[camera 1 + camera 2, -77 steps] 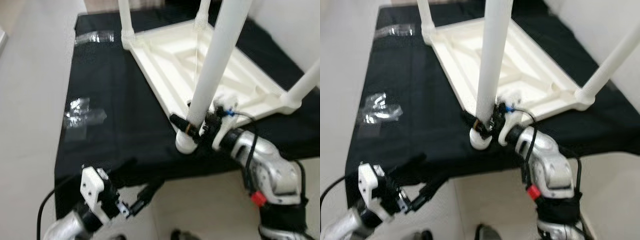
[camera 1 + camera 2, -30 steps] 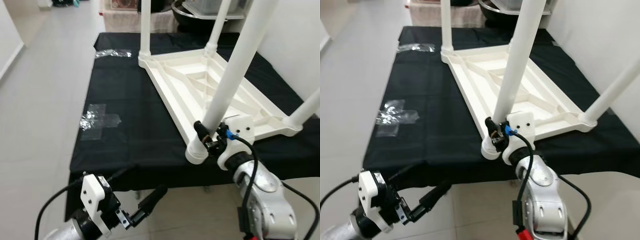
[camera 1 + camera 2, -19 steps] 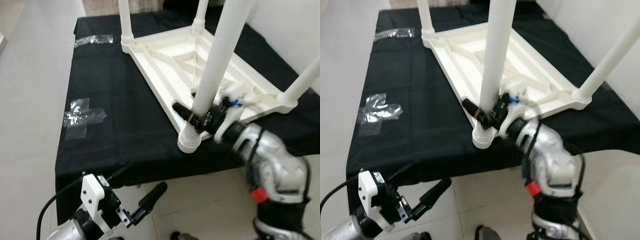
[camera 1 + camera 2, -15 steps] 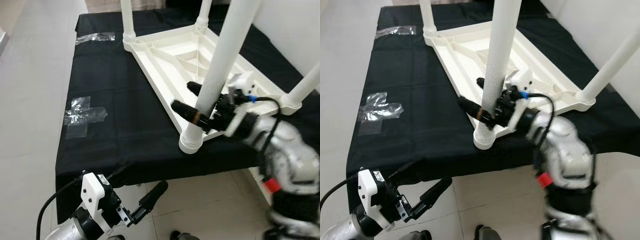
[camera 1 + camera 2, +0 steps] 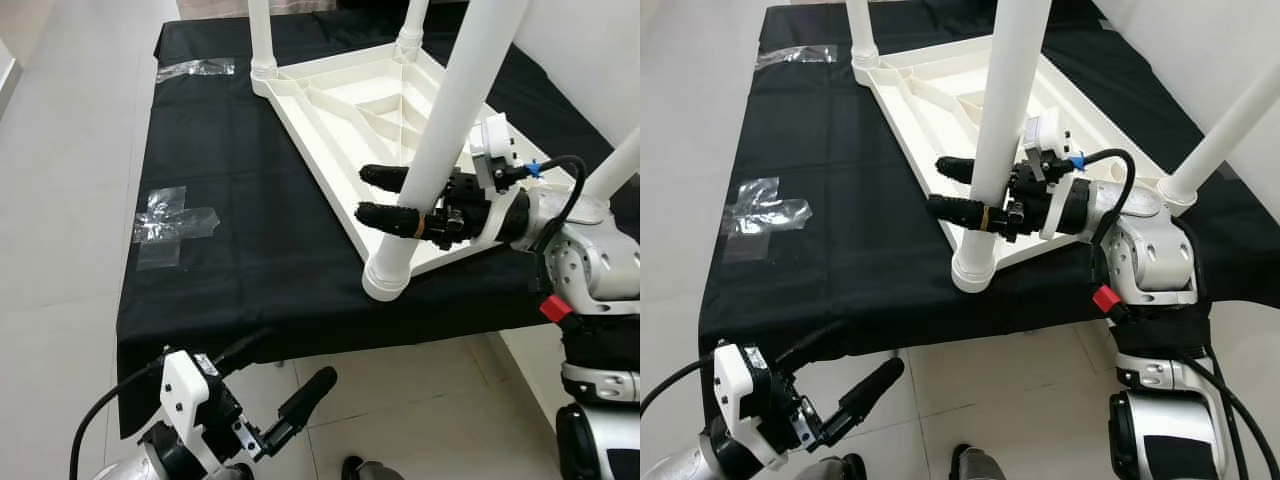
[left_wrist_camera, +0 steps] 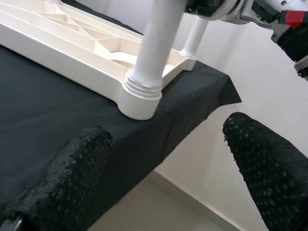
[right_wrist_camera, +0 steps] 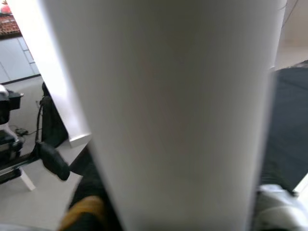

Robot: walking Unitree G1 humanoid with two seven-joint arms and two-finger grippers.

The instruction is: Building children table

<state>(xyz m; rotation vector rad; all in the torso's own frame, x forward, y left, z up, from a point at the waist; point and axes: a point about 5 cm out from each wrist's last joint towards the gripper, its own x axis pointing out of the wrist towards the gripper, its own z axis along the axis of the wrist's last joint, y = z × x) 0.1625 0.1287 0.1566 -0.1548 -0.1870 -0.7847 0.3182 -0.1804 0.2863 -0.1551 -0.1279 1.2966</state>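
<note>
Children's table lies inverted on black cloth; we note right gripper spread astride near leg, left gripper apart.

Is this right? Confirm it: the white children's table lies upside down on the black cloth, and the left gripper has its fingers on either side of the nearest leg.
Not quite. It is the right gripper, not the left, whose fingers straddle the nearest leg, as the left eye view shows. The left gripper is held just off the table's near edge, higher than the table top. The white children's table does lie upside down on the black cloth.
</note>
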